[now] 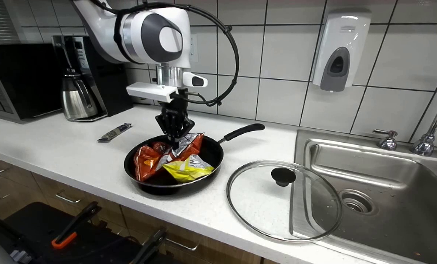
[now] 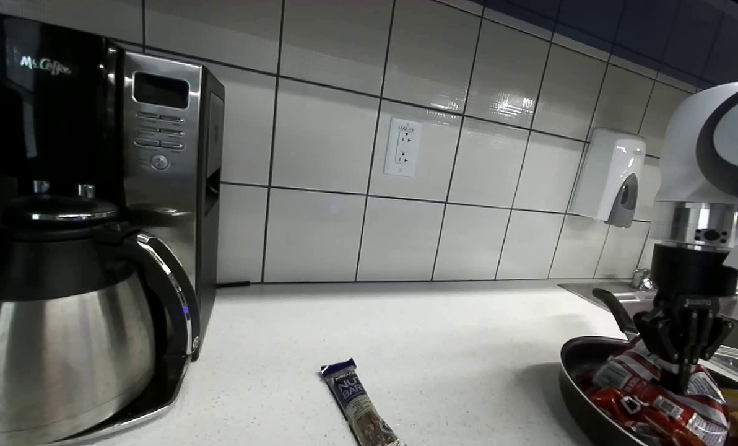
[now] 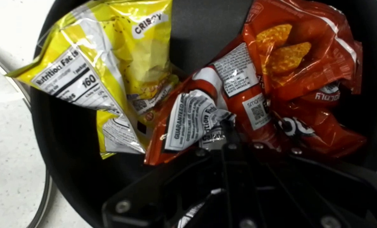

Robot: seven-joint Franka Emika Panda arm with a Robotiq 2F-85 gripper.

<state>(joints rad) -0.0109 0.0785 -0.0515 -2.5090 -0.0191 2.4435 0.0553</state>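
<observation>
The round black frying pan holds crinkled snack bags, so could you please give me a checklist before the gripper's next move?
1. Black gripper closed on crinkled red-and-silver foil bag: ok, foil bunches there.
2. Adjacent red foil printed with orange chips separate from that bag: cannot tell, they overlap.
3. Yellow foil bag apart from gripper: ok.
4. Clear glass lid off the black frying pan: ok.
5. Lid wholly on the white countertop: not ok, it reaches over the stainless-steel sink.
</observation>
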